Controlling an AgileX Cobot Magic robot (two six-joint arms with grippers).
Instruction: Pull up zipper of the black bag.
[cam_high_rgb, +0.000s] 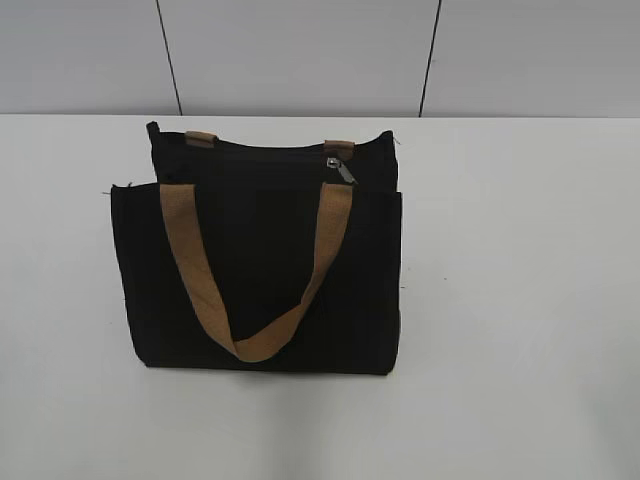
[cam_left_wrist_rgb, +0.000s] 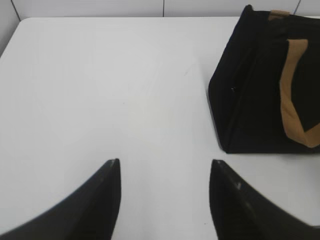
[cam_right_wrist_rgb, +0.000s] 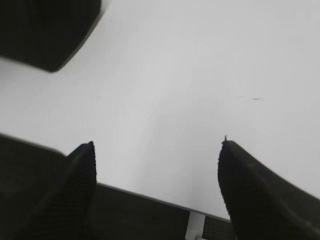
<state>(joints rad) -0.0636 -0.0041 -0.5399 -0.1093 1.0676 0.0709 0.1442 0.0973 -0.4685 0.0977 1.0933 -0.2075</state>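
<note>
Black fabric is the landmark here: the bag (cam_high_rgb: 260, 270) stands upright on the white table (cam_high_rgb: 520, 300) with its zipped top facing up, and every other thing is placed against it. The zipper (cam_high_rgb: 343, 170) is a small silver pull at the bag's top edge, near its right end, just above where the tan handle (cam_high_rgb: 255, 275) meets the panel on that side. The left gripper (cam_left_wrist_rgb: 165, 175) hangs over bare table to the left of the bag, well apart from it, its fingers spread wide and empty. The right gripper (cam_right_wrist_rgb: 157, 150) is likewise spread and empty, near the table's front edge, with a dark blurred shape, possibly the bag, at the upper left of its view. The risks, as I judge them: the pull is tiny and lies flat against dark cloth, so a closing pinch may catch fabric or the handle instead. The bag is soft and unweighted, so tugging the pull without the other gripper pinning it would likely drag the whole thing.
</note>
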